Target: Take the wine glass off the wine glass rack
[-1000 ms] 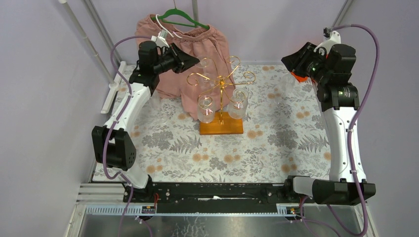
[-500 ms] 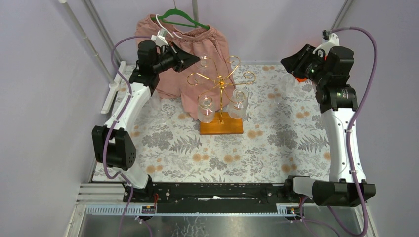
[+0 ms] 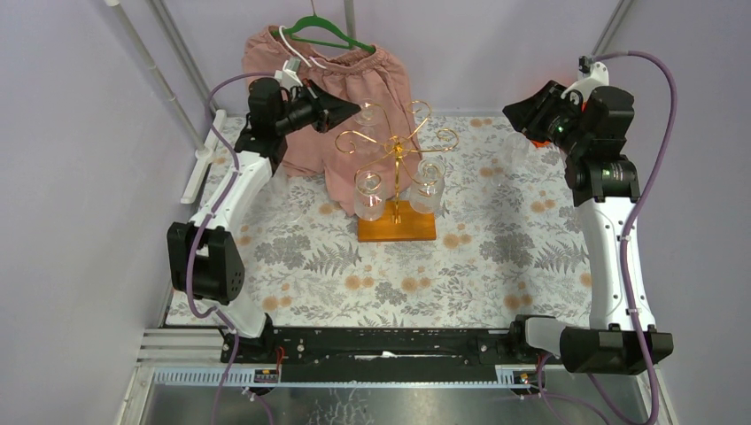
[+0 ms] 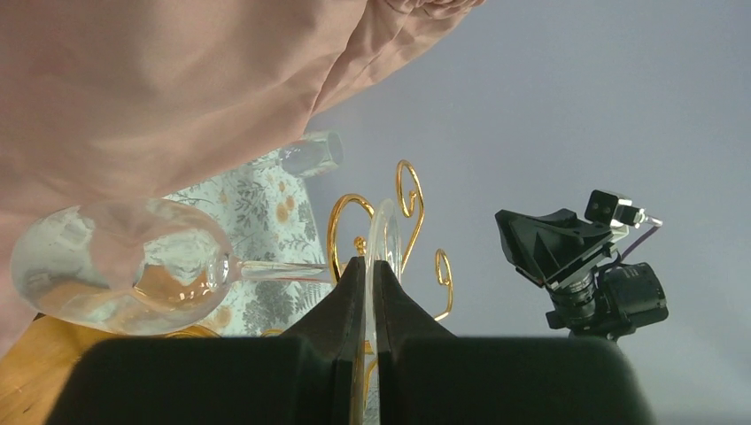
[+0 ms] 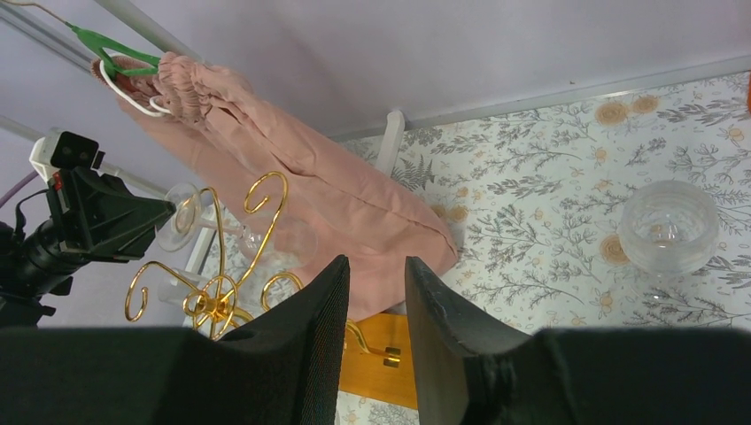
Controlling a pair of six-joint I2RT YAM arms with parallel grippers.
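Left wrist view shows the left gripper (image 4: 372, 270) pinched tight on the thin round foot of the wine glass (image 4: 124, 266), the disc seen edge-on between the two black fingers (image 4: 341, 297). From the foot the stem runs down, so the glass hangs roughly upright, its bowl in front of the pink shorts (image 4: 133, 88). Gold curls of the wine glass rack (image 3: 397, 155) rise just behind the foot. From the right wrist the stem seems to cross one of those curls, though whether it rests on the wire cannot be told. Seen from above, the rack stands on its orange-brown wooden base (image 3: 397, 227) in the middle of the floral-patterned table (image 3: 398, 274), with two more glasses (image 3: 368, 195) hanging bowl-down on either side of the post. The shorts hang from a green hanger (image 3: 323, 31) behind it. The right gripper (image 5: 376, 266) is held high at the far right, well apart from the rack, its jaws parted with nothing between them. Another glass (image 5: 667, 226) stands on the table below it
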